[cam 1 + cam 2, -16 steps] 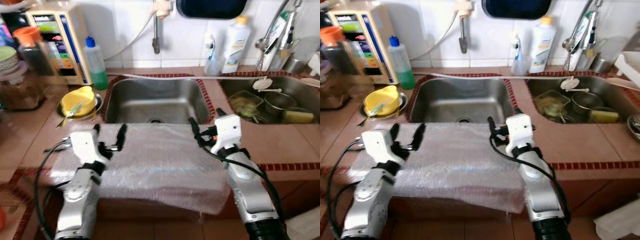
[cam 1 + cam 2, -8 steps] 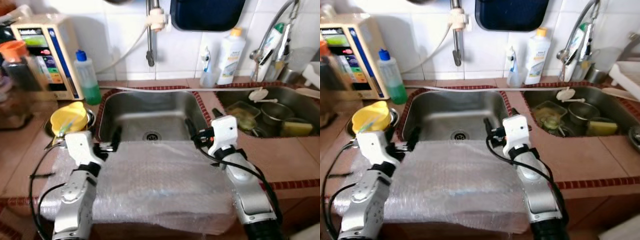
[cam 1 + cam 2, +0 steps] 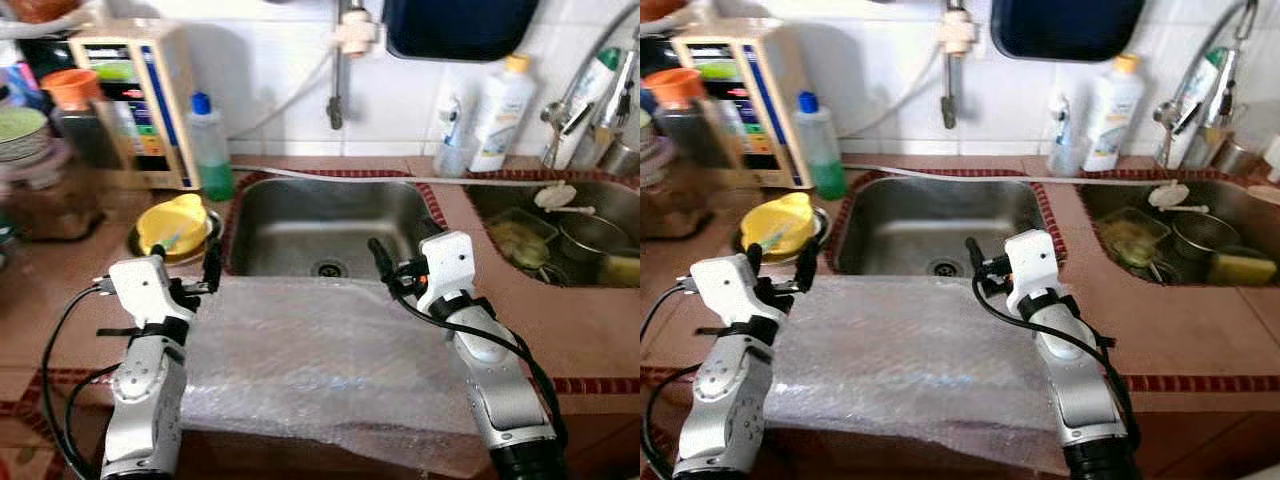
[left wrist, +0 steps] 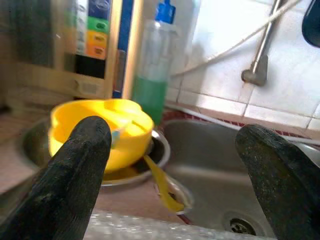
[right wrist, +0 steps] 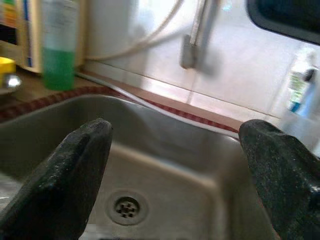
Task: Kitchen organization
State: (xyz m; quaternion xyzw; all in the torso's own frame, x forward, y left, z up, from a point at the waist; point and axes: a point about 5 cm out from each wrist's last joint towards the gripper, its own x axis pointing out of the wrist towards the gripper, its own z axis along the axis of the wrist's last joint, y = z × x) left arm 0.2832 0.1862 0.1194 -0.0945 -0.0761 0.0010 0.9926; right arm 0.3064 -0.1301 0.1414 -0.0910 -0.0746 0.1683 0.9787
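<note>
Left eye view shows a wide counter (image 3: 60,270) with two sinks, and a big sheet of bubble wrap (image 3: 320,350) lies on its front part, hanging a little over the front edge. I judge the sheet is spread flat there so that both arms can take it from its two ends. The left sink (image 3: 330,220) holds nothing I can see except its drain. The right sink (image 3: 500,195) holds dishes: a clear container (image 3: 522,240) with something greenish, a metal pot (image 3: 590,235) and a white ladle (image 3: 555,195). Left of the sinks, a yellow bowl (image 3: 172,220) sits in a metal bowl, with a yellow spoon in it. The left gripper (image 3: 185,265) hovers at the left far corner of the sheet, fingers spread wide and holding nothing. The right gripper (image 3: 400,258) stands at the right far corner, near the sink rim, also spread apart and empty. Bottles (image 3: 500,100) stand along the tiled wall.
</note>
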